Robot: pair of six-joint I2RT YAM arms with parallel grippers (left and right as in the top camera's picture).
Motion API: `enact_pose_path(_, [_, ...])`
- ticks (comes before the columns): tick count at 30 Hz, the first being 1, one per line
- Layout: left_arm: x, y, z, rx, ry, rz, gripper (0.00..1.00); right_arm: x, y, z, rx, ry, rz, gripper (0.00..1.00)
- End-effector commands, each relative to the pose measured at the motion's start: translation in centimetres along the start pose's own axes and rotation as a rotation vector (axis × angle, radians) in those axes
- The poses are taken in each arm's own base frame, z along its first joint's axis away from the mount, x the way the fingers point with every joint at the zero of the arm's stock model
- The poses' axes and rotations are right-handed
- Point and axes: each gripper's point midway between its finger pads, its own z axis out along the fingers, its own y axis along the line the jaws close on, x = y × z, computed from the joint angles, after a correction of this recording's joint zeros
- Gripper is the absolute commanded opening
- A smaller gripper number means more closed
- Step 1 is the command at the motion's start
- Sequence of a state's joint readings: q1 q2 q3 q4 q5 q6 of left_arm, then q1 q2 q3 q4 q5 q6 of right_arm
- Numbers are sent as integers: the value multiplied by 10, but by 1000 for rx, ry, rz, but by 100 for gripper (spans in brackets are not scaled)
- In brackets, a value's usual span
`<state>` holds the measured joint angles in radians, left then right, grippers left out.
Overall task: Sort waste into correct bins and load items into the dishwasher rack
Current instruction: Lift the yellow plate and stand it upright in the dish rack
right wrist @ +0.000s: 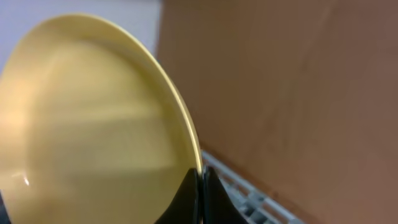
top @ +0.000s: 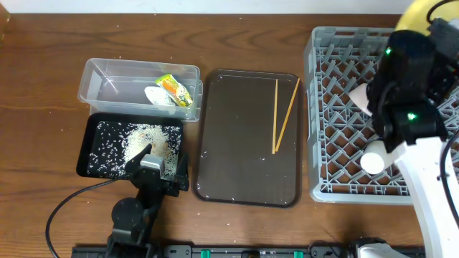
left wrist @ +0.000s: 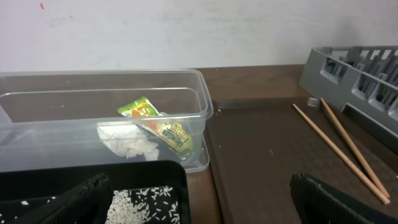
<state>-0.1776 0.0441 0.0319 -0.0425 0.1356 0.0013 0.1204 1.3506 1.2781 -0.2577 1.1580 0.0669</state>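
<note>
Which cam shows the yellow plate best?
Right wrist: the plate fills the left half of the frame, face and rim clear. Overhead catches only a yellow sliver, partly hidden by the right arm. Left wrist misses it.

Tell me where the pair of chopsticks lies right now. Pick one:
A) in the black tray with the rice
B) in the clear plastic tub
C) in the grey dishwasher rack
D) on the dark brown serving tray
D: the chopsticks lie in a narrow V on the bare dark brown serving tray, with no gripper holding them.
</note>
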Motion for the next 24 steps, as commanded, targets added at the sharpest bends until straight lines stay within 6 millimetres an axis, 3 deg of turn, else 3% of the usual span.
enact_pose_path(1, [17,1,2,3,42,9,94,11,5,22,75,17,-109,1])
enact_pose_path(6, [17,1,2,3,42,9,94,38,44,56,102,28,-233,1])
enact_pose_path(8, [17,1,2,3,42,9,94,52,72,64,48,27,-306,1])
enact_pose_path(14, [17,1,2,3,42,9,94,77,129,57,-55,1,-376,1])
enact_pose_path(21, [17,1,2,3,42,9,94,97,160,52,-120,-9,-486,1])
enact_pose_path(24, [17,1,2,3,42,9,94,98,168,46,-153,-21,-536,22])
